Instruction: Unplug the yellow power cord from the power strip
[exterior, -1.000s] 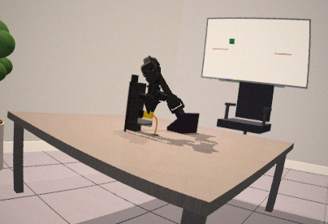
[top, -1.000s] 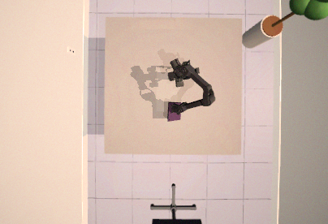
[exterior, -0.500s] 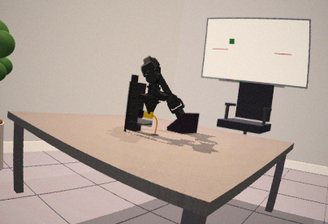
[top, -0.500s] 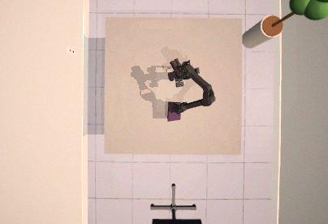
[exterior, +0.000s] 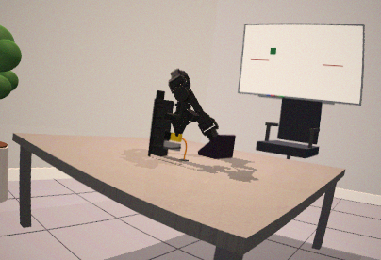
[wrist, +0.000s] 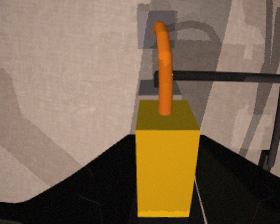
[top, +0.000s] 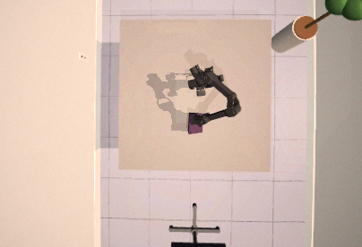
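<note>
The yellow plug (exterior: 176, 137) (wrist: 165, 175) sits between the black fingers of my gripper (exterior: 177, 133) (wrist: 165, 144), which is shut on it, one finger on each side. An orange cord (exterior: 186, 147) (wrist: 165, 70) leaves the plug and curves down to the table. A tall black upright block (exterior: 160, 126), seemingly the power strip, stands right beside the plug. A dark part lies between the two; whether the plug is seated in a socket is hidden. In the overhead view the arm covers the plug.
A grey piece (exterior: 173, 145) juts out below the plug. A thin black bar (wrist: 225, 76) runs to the right beyond the plug in the wrist view. The arm's dark purple base block (top: 195, 129) (exterior: 223, 147) stands on the table (top: 148, 149) (exterior: 264, 195).
</note>
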